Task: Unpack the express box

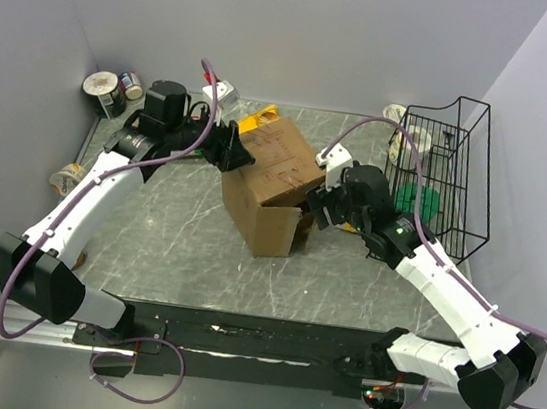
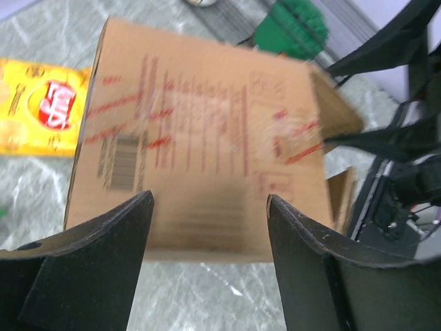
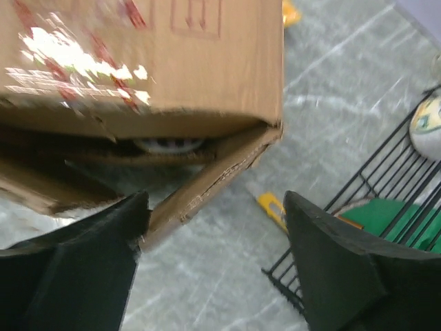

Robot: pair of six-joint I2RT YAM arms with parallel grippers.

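White arm links [image 1: 104,187], black joints [image 1: 42,280], black wedge-shaped fingers [image 2: 89,262], purple cables [image 1: 1,305]

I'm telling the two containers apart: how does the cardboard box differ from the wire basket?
The box is brown, solid cardboard; the basket is black open wire. The box lies mid-table, its open flaps facing the right gripper; the basket stands upright at the right edge of the table. The basket's contents show through its wires; the box's are mostly hidden. Both rest on that table.
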